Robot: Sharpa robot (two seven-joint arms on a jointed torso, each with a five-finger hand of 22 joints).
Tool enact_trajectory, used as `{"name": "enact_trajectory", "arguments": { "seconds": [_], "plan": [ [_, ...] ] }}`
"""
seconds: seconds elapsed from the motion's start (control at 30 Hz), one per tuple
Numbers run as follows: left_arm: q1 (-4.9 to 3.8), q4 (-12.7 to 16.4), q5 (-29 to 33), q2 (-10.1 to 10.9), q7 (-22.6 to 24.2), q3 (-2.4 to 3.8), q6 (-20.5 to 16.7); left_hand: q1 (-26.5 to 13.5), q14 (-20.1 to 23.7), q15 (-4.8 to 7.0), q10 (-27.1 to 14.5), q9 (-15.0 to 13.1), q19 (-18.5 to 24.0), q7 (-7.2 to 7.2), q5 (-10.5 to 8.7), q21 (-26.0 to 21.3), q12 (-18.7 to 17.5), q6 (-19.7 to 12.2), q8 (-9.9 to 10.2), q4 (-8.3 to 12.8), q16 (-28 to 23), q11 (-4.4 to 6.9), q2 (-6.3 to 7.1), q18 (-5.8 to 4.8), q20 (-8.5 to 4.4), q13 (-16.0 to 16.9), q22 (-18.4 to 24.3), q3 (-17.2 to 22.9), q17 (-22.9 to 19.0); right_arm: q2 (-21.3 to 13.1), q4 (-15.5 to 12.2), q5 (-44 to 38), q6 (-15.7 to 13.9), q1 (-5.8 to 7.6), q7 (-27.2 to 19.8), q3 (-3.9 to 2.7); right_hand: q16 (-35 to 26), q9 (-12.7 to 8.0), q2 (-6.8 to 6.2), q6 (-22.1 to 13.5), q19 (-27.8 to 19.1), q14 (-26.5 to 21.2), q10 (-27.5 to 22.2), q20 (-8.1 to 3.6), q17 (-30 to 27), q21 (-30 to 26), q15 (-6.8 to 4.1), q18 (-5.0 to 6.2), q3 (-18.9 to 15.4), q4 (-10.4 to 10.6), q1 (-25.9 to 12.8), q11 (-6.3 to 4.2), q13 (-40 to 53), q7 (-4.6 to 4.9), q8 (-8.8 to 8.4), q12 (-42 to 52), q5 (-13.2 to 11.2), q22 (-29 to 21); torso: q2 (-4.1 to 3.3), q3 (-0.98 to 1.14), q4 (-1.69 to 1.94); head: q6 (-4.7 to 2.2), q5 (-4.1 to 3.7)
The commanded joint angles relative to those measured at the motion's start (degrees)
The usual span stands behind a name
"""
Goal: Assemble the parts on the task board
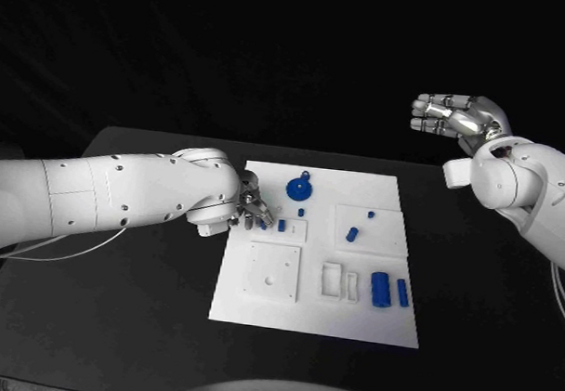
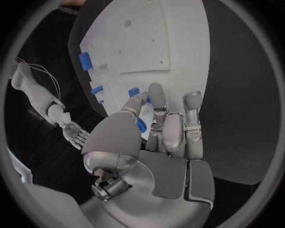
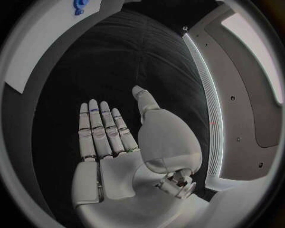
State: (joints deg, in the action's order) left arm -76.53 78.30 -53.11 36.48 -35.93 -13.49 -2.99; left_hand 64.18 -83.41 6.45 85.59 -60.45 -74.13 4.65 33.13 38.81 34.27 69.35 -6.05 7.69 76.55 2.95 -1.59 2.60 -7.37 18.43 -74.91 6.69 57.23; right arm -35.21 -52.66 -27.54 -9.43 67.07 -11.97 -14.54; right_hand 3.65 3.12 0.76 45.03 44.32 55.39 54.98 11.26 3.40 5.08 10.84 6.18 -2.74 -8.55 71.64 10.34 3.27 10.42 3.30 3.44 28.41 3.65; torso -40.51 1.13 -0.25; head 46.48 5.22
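Observation:
The white task board (image 1: 352,319) lies in the middle of the black table. My left hand (image 1: 245,211) is at the board's left edge with its fingers curled in, pinching a small blue part (image 2: 140,126) between thumb and fingers. On the board lie a round blue disc with a loop (image 1: 300,190), small blue pegs (image 1: 353,233) and two blue cylinders (image 1: 380,289) near the right side. My right hand (image 1: 458,115) is raised off the table beyond the board's far right corner, fingers together and holding nothing; the right wrist view shows its bare palm (image 3: 113,142).
A raised white square plate (image 1: 272,271) and small white blocks (image 1: 334,279) sit on the board's near half. Black table (image 1: 95,327) surrounds the board on every side. My left forearm (image 1: 108,193) crosses the table's left part.

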Motion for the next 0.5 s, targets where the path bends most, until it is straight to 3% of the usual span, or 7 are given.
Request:
{"name": "enact_trajectory", "arguments": {
  "seconds": [0.03, 0.07, 0.2, 0.23, 0.27, 0.5],
  "plan": [
    [0.40, -0.21, -1.01, -0.12, 0.15, -0.24, 1.12, 0.28, 0.14, 0.42, 1.24, 0.19, -0.08, -7.85, -2.22, -0.30, 0.22, 8.53, 0.41, -1.12, -0.37, 1.88, 1.11, -0.56, 0.00, 0.03, -1.92, -0.96, -0.16, -0.08, -0.18, -0.38, 0.81, -0.01, -0.30, -0.02, -0.03, -0.06, 0.37, -0.14, -0.48, -0.54, -0.43, 0.00, 0.07, -0.16, 0.00, -0.32, 0.03, -0.37, 0.03, -0.05, -0.08, 0.18, -0.23, -0.23, 0.20, -0.04, -0.01, -0.03, -0.01, 0.06, 0.03],
    [0.40, -0.23, -1.08, -0.08, 0.16, -0.24, 1.10, 0.53, 0.14, 0.41, 1.23, 0.21, -0.10, -7.87, -3.84, -0.34, 0.25, 8.59, 0.42, -1.37, -0.37, 1.87, 1.32, -0.57, 0.01, 0.04, -1.92, -1.39, -0.19, -0.10, -0.19, -0.38, 0.80, -0.01, -0.30, -0.02, -0.03, -0.06, 0.37, -0.14, -0.48, -0.54, -0.43, 0.00, 0.07, -0.16, 0.00, -0.32, 0.03, -0.37, 0.03, -0.05, -0.08, 0.18, -0.23, -0.23, 0.20, -0.04, 0.00, -0.01, 0.01, 0.05, 0.01],
    [0.41, -0.30, -1.28, 0.03, 0.17, -0.24, 1.06, 1.98, 0.11, 0.40, 1.25, 0.36, -0.20, -7.92, -5.64, -0.54, 0.35, 8.82, 0.57, -2.91, -0.29, 1.89, 1.82, -0.58, 0.03, 0.09, -1.94, -3.25, -0.11, -0.16, -0.17, -0.39, 0.77, -0.01, -0.29, -0.02, -0.03, -0.06, 0.37, -0.14, -0.48, -0.54, -0.43, 0.00, 0.07, -0.16, 0.00, -0.32, 0.03, -0.37, 0.03, -0.05, -0.08, 0.18, -0.23, -0.23, 0.20, -0.04, 0.00, -0.02, 0.06, 0.03, -0.08],
    [0.41, -0.31, -1.37, 0.05, 0.18, -0.24, 1.07, 1.76, 0.09, 0.40, 1.24, 0.33, -0.21, -7.99, -7.49, -0.53, 0.41, 8.94, 0.51, -3.32, -0.24, 1.89, 1.99, -0.58, 0.03, 0.12, -1.95, -3.70, -0.04, -0.17, -0.17, -0.39, 0.77, -0.01, -0.29, -0.02, -0.03, -0.06, 0.37, -0.14, -0.48, -0.54, -0.43, 0.00, 0.07, -0.16, 0.00, -0.32, 0.03, -0.37, 0.03, -0.05, -0.08, 0.18, -0.23, -0.23, 0.20, -0.04, -0.01, -0.03, 0.07, 0.05, -0.09],
    [0.41, -0.32, -1.44, 0.07, 0.21, -0.24, 1.09, 1.90, 0.11, 0.41, 1.23, 0.30, -0.24, -8.01, -8.02, -0.53, 0.42, 9.00, 0.48, -3.63, -0.25, 1.89, 2.03, -0.58, 0.04, 0.13, -1.95, -3.97, -0.06, -0.17, -0.18, -0.39, 0.78, -0.01, -0.29, -0.02, -0.03, -0.06, 0.37, -0.14, -0.48, -0.54, -0.43, 0.00, 0.07, -0.16, 0.00, -0.32, 0.03, -0.37, 0.03, -0.05, -0.08, 0.18, -0.23, -0.23, 0.20, -0.04, 0.00, -0.04, 0.06, 0.10, -0.09],
    [0.42, -0.30, -1.65, 0.20, 0.26, -0.24, 1.26, 3.72, 0.14, 0.35, 1.22, 0.09, -0.29, -8.01, -8.86, -0.51, 0.58, 9.10, 0.45, -5.82, -0.17, 1.87, 2.57, -0.61, 0.07, 0.17, -2.00, -5.51, 0.04, -0.20, -0.16, -0.39, 0.78, -0.01, -0.28, -0.02, -0.04, -0.06, 0.36, -0.17, -0.49, -0.55, -0.37, -0.01, 0.07, -0.16, 0.00, -0.32, -0.02, -0.34, -0.03, -0.05, -0.08, 0.25, -0.24, -0.23, 0.08, -0.04, 0.00, -0.03, 0.05, 0.07, -0.02]
  ]
}}
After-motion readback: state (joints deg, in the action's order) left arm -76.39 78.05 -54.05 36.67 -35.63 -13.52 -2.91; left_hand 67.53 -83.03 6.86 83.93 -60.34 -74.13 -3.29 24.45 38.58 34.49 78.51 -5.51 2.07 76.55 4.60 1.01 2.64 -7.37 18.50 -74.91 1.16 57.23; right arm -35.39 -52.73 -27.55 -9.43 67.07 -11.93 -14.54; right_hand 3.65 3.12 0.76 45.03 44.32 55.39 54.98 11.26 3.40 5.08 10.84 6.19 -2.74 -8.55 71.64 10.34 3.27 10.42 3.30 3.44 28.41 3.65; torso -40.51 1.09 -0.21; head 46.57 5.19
